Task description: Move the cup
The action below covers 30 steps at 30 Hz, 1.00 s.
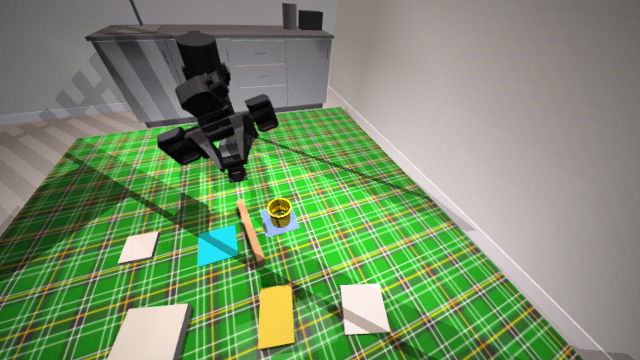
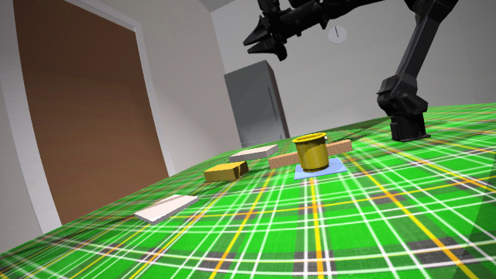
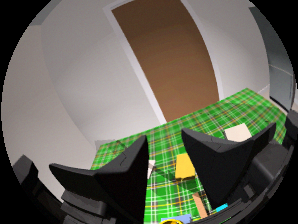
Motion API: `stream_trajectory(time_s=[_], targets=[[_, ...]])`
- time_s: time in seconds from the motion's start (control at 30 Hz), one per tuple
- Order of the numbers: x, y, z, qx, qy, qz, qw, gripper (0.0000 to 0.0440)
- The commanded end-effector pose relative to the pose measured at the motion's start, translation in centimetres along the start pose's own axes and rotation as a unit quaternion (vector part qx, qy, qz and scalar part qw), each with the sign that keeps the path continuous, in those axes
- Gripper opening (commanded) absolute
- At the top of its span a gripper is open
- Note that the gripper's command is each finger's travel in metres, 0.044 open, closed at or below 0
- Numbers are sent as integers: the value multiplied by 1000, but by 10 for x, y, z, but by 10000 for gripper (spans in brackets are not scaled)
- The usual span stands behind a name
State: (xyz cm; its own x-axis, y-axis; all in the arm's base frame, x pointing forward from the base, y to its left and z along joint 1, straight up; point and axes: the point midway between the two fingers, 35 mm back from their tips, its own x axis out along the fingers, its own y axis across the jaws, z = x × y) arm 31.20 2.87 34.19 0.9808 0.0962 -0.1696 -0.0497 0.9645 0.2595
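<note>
The yellow cup (image 1: pixel 279 220) (image 2: pixel 313 156) stands upright on the blue pad (image 1: pixel 271 231) (image 2: pixel 338 167) (image 3: pixel 185 218); only its rim shows at the bottom edge of the wrist view. Small marbles show faintly inside it in the top view; their number cannot be told. The cyan pad (image 1: pixel 217 245) (image 3: pixel 221 207) lies on the other side of the wooden bar, with nothing on it. My gripper (image 1: pixel 234 159) (image 2: pixel 246 47) (image 3: pixel 164 136) is partly open and empty. It hangs high above the mat, well clear of the cup, with its fingers pointing roughly level in the exterior view.
The wooden bar (image 1: pixel 251 235) (image 2: pixel 283 160) (image 3: pixel 199 205) lies between the two pads. A yellow block (image 1: pixel 276 317) (image 2: pixel 225 171) (image 3: pixel 185 166) and pale slabs (image 1: pixel 364 307) (image 1: pixel 140 247) (image 1: pixel 152 330) (image 2: pixel 167 208) lie around on the green plaid mat.
</note>
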Motion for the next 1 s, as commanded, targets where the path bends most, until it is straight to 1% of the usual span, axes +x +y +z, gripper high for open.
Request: stream_trajectory(time_s=[0.0, 0.47, 0.7, 0.97], targets=[[2, 4, -2, 20, 20, 3, 1000, 157], [5, 22, -9, 118, 105, -3, 987, 172], [6, 30, -15, 167, 150, -14, 974, 176], [7, 39, -25, 220, 202, -34, 954, 178]])
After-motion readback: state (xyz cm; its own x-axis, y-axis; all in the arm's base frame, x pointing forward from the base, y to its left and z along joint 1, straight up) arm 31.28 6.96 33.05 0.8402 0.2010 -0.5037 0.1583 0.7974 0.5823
